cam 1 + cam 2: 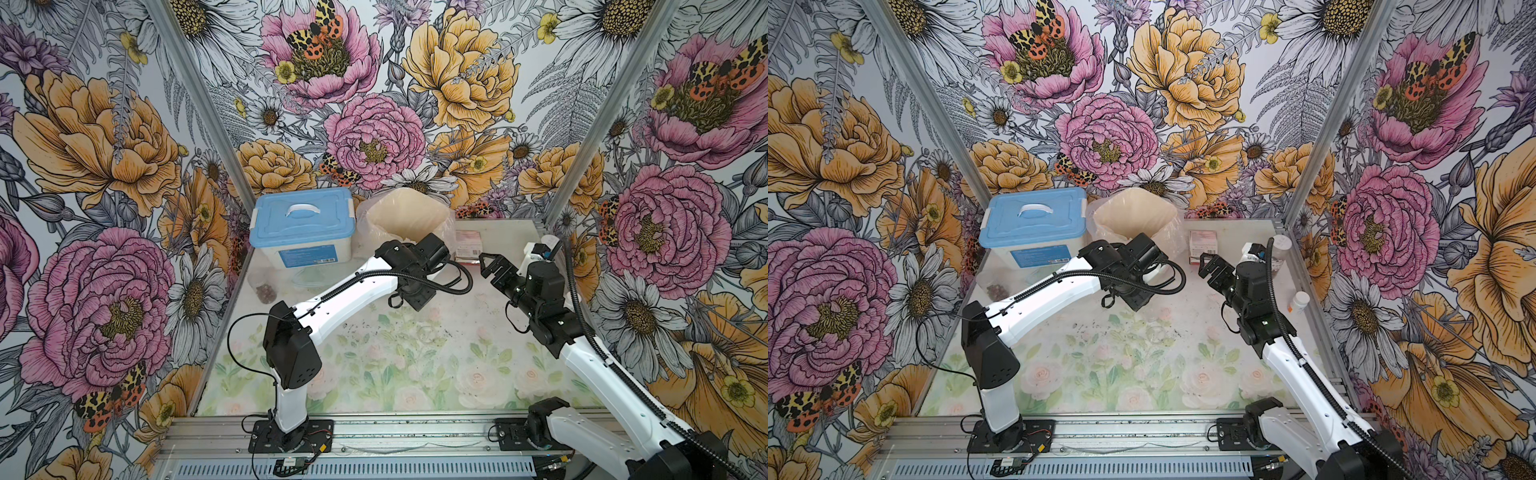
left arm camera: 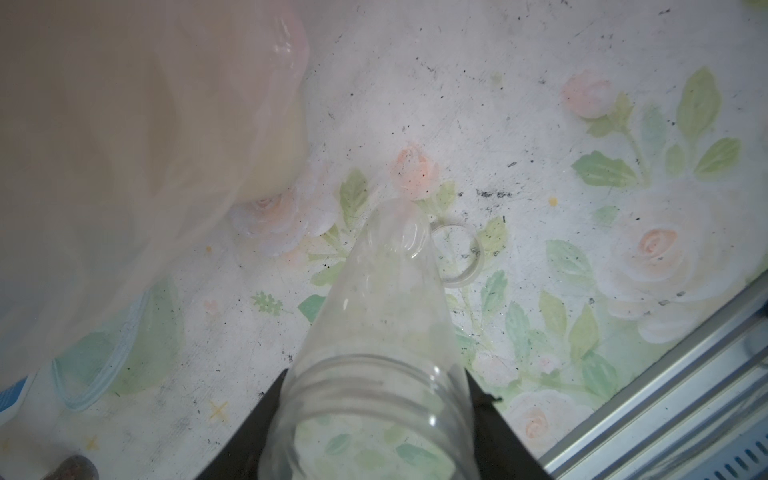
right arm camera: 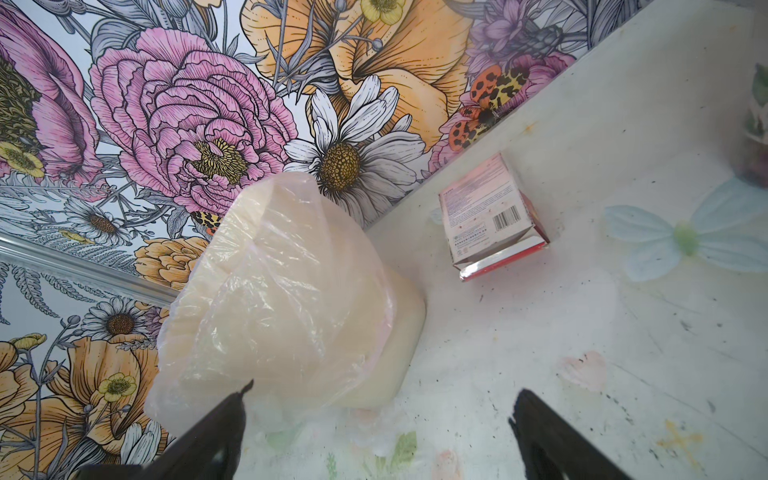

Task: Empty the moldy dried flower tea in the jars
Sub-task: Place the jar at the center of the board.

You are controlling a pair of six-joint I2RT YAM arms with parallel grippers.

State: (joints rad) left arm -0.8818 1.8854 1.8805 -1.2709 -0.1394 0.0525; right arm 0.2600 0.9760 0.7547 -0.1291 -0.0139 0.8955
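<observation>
Loud floral wallpaper boxes in a pale, rose-printed surface [image 1: 415,374] peppered with dark crumbs. At the back stands a cream bin [image 1: 409,216] lined with a clear bag. It sits midway between the two arms, I'd guess so that either can tip into it.

The left jaws are part-closed around the threaded neck of a slim clear jar [image 2: 386,324], just beside the bin. Gripping at the neck leaves the body free to swing. That jar looks empty to me, its base pointing down at the surface. A clear lid [image 2: 457,253] lies loose below it (off, naturally, or nothing would pour).

The right jaws gape wide with nothing between them. They are aimed toward the bin and a red-and-white carton [image 3: 490,220], probably ready for the next jar.

The moldy dried flower tea [image 1: 266,293] shows as dark buds in the bottom of a second jar [image 1: 262,282] by the blue-lidded box [image 1: 303,220]. A third, white-lidded jar [image 1: 1281,245] sits at the far right edge behind the right arm; I can't make out its contents well.
</observation>
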